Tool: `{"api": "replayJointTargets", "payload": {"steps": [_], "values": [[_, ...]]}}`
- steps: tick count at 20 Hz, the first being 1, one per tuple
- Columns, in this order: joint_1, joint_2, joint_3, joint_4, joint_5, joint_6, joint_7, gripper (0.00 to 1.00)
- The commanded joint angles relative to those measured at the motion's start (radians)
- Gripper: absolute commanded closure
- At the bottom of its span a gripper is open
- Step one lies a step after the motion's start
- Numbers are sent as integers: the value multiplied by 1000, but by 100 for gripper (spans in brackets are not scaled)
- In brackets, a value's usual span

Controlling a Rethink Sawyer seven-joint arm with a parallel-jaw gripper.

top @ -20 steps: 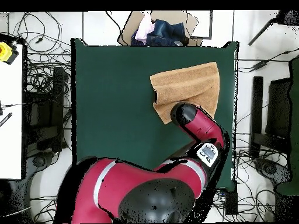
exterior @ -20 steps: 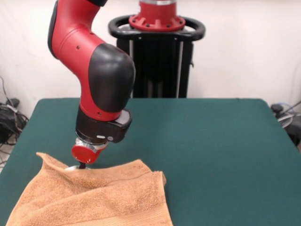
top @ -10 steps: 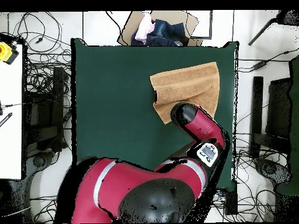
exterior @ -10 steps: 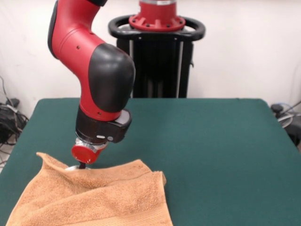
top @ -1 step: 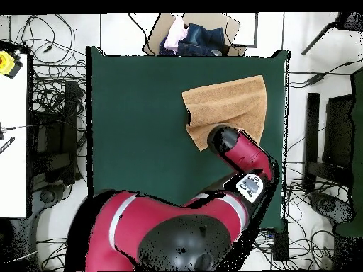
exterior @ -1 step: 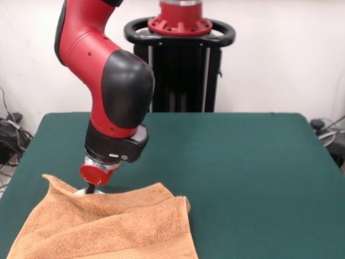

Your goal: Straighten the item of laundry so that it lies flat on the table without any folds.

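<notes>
A: Front view first: where is the tool [exterior @ -1 step: 89, 190]?

B: It hangs under the red and black arm [exterior @ -1 step: 110, 81], its tip down at the far edge of the orange-tan terry hand towel [exterior @ -1 step: 108, 226]. That edge rises in front of the tip, so I cannot tell whether it is spread or clamped on cloth.

A: And the towel itself?

B: It sits at a corner of the dark green felt tabletop [exterior @ -1 step: 242, 172], running off the lower edge of the front view. From above, the arm covers the towel's [top @ -1 step: 228, 106] edge nearest the robot's base.

A: Is it flat?

B: Not yet. Beside the tool one corner stands up in a peak, and a ridge runs slantwise across the cloth from there. From above, the side of the towel toward the middle of the tabletop [top @ -1 step: 142, 120] looks doubled back in a crooked line; the side opposite lies straight.

A: So what remains?

B: I'd judge most of it: the raised corner must be drawn out and the fold spread.
</notes>
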Motion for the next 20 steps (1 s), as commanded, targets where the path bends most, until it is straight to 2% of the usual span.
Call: {"api": "replayJointTargets", "payload": {"steps": [1,3,12,13,20], "values": [[48,42,-40,-34,-7,56,168,0],[63,46,-63,-34,1,71,183,0],[59,30,-58,-25,15,86,172,0],[65,36,-69,-28,21,91,183,100],[57,27,-60,-25,21,118,176,100]]}}
